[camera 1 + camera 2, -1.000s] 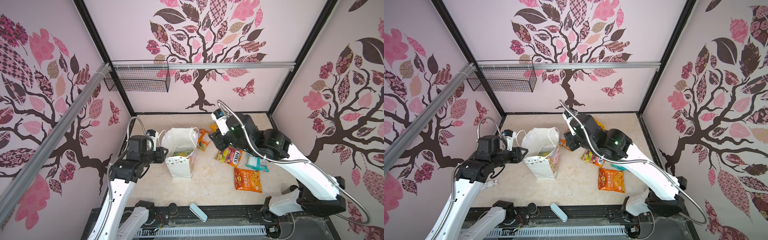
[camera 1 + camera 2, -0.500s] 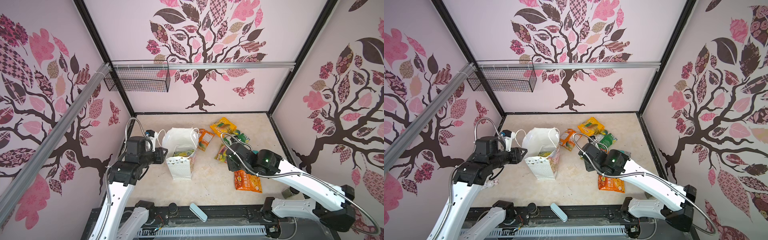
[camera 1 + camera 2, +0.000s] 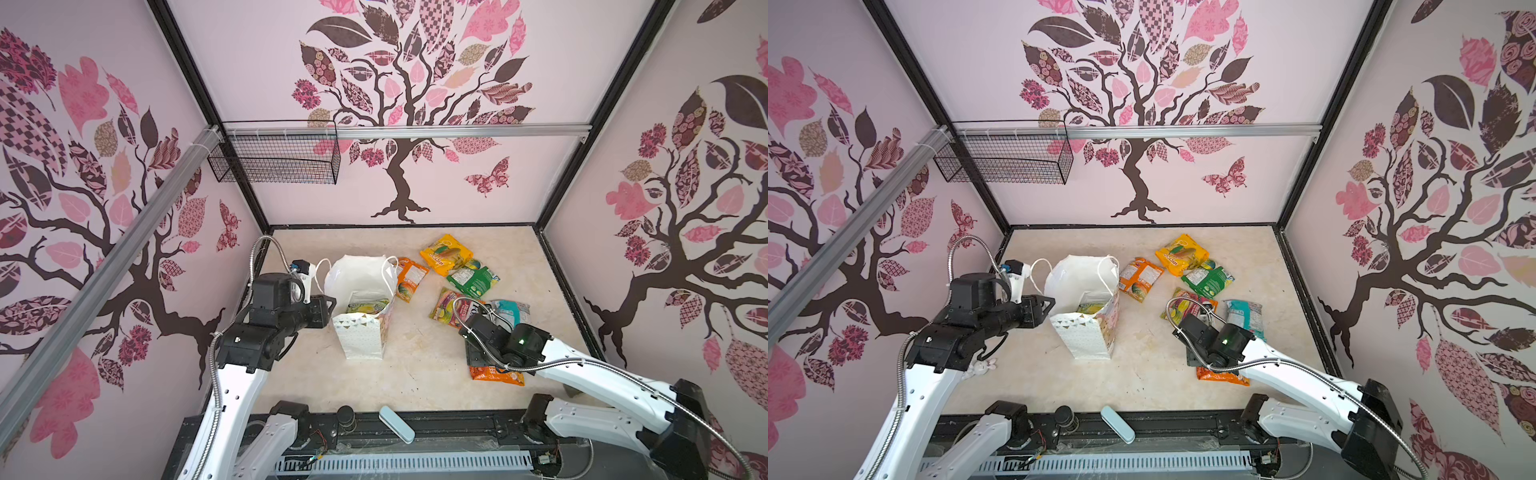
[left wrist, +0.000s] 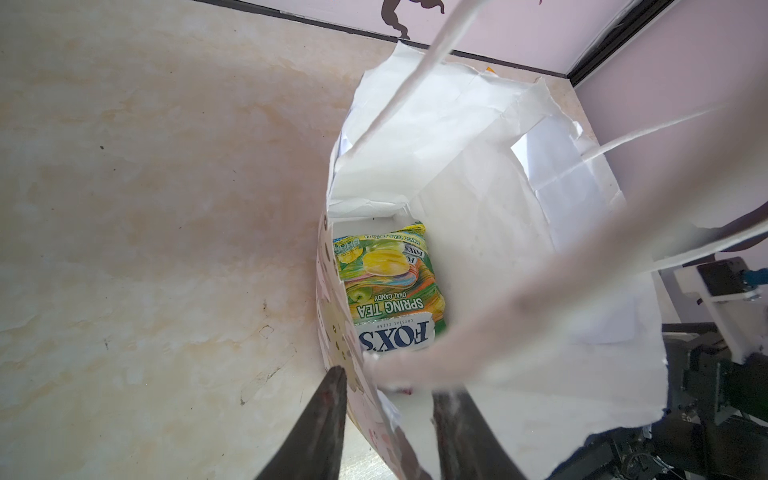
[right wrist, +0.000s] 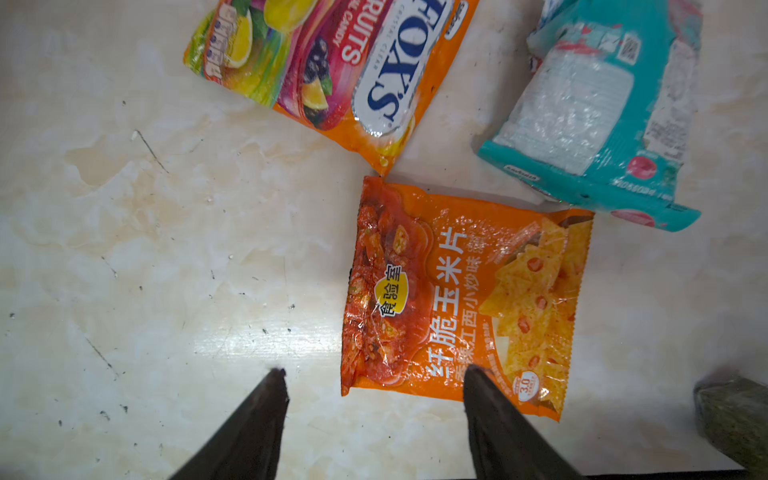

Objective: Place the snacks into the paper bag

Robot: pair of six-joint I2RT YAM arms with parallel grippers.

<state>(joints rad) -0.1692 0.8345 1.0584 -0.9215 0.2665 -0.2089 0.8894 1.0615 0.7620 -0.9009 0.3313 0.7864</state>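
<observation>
The white paper bag (image 3: pixel 359 332) (image 3: pixel 1084 336) stands open left of centre, with a green FOX'S packet (image 4: pixel 390 286) lying inside. My left gripper (image 4: pixel 390 386) is open, one finger outside and one inside the bag's near wall (image 4: pixel 332 332); a cord handle crosses it. My right gripper (image 5: pixel 374 374) is open just above the table, one fingertip over the edge of an orange chips packet (image 5: pixel 457 299) (image 3: pixel 496 374). A FOX'S fruits packet (image 5: pixel 332 70) and a teal packet (image 5: pixel 590 112) lie beyond it. Green (image 3: pixel 471 278), yellow (image 3: pixel 445 253) and orange (image 3: pixel 409 278) snacks lie further back.
A black wire basket (image 3: pixel 276 160) hangs on the back-left rail. A pale blue case (image 3: pixel 397 424) and a small black-lidded jar (image 3: pixel 345 415) sit at the front edge. Walls close in the table on three sides.
My right arm has swung away from the bag, forward and down to the orange chips packet, and its jaws have spread wider. The left arm and the bag have stayed put.
</observation>
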